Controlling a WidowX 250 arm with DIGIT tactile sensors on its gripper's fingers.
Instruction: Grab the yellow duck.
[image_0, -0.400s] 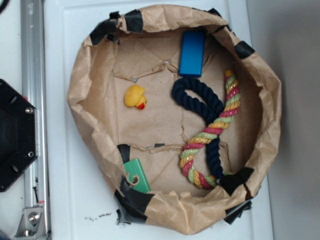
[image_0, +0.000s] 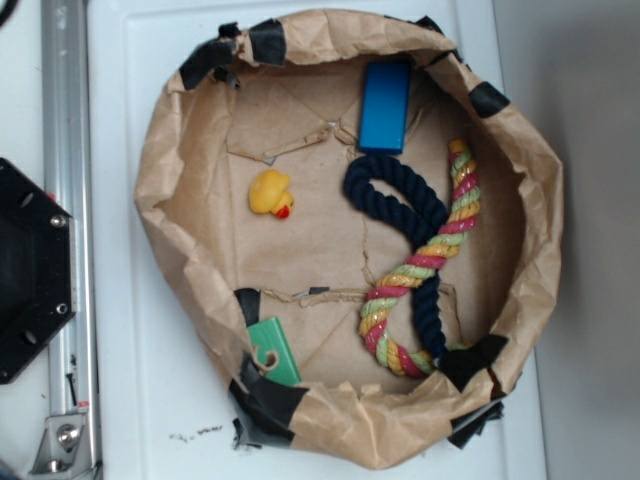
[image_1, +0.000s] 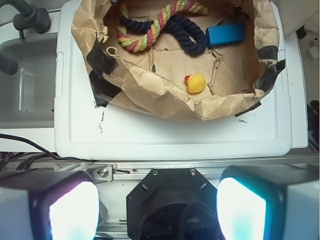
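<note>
Jaws spread wide above white lid (image_1: 175, 135) bearing brown paper basin (image_0: 170, 170).

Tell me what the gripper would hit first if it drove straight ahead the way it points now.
Probably the black hexagonal base plate seen between the fingers of the gripper, not the yellow duck; depth is unclear.

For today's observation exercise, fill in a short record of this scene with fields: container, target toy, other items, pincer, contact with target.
container: brown paper-lined basin with black tape at the rim, on a white surface
target toy: yellow duck, alone on the basin floor
other items: blue block; navy rope crossed with multicoloured rope; green card
pincer: pincer open, well outside the basin
contact with target: none
</note>
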